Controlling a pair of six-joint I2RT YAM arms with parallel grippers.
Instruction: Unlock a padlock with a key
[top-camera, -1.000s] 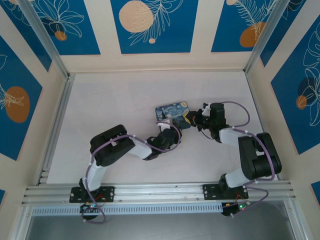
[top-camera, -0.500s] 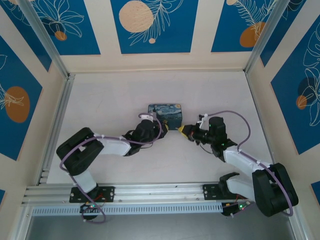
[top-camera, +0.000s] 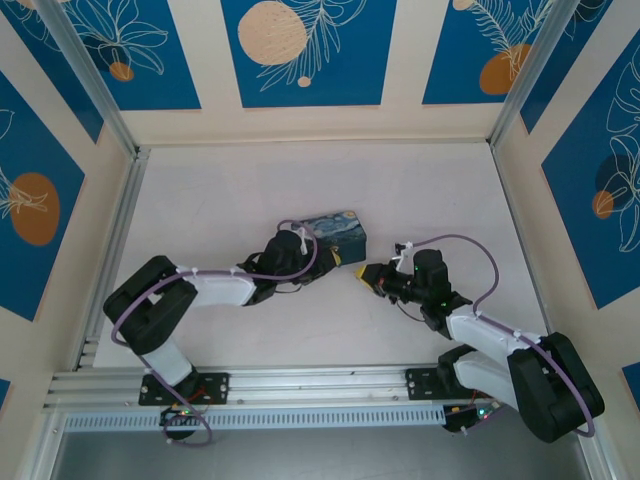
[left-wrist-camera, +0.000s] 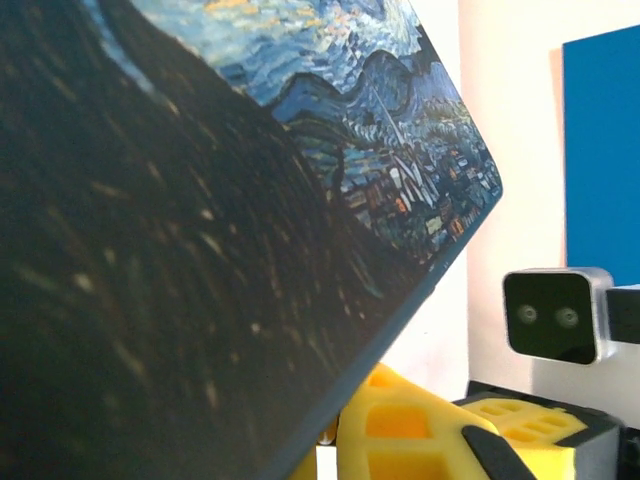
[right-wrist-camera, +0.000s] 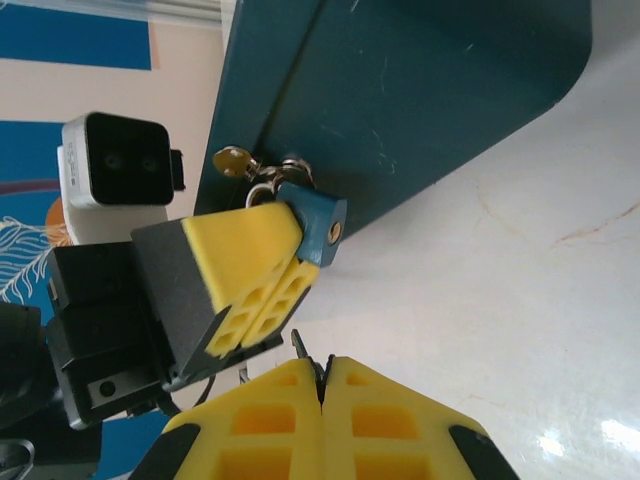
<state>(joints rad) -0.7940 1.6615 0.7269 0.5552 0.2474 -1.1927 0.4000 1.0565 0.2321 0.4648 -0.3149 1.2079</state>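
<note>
The small teal padlock (right-wrist-camera: 318, 225) hangs from a brass hasp (right-wrist-camera: 232, 160) on the Starry-Night box (right-wrist-camera: 400, 90), keyhole end facing out. My left gripper (right-wrist-camera: 272, 262) is shut on the padlock's body from the left. My right gripper (right-wrist-camera: 322, 385) is shut on the thin key (right-wrist-camera: 300, 348), whose tip sticks out a little below the padlock and does not touch it. From above, the left gripper (top-camera: 336, 258) and the right gripper (top-camera: 368, 275) meet at the box's (top-camera: 335, 231) near right corner. In the left wrist view the tilted box (left-wrist-camera: 200, 220) hides most of the left gripper (left-wrist-camera: 335, 440).
The box rests mid-table on the pale tabletop (top-camera: 220, 190). Blue-patterned walls (top-camera: 300, 50) and metal rails (top-camera: 110, 250) enclose the table. The right arm's wrist camera (left-wrist-camera: 555, 315) sits close beside the box. Open tabletop lies behind the box and on both sides.
The left arm has raised its gripper higher over the table and the box has shifted and turned with it. The right gripper has drawn back toward the near side, staying by the box's corner.
</note>
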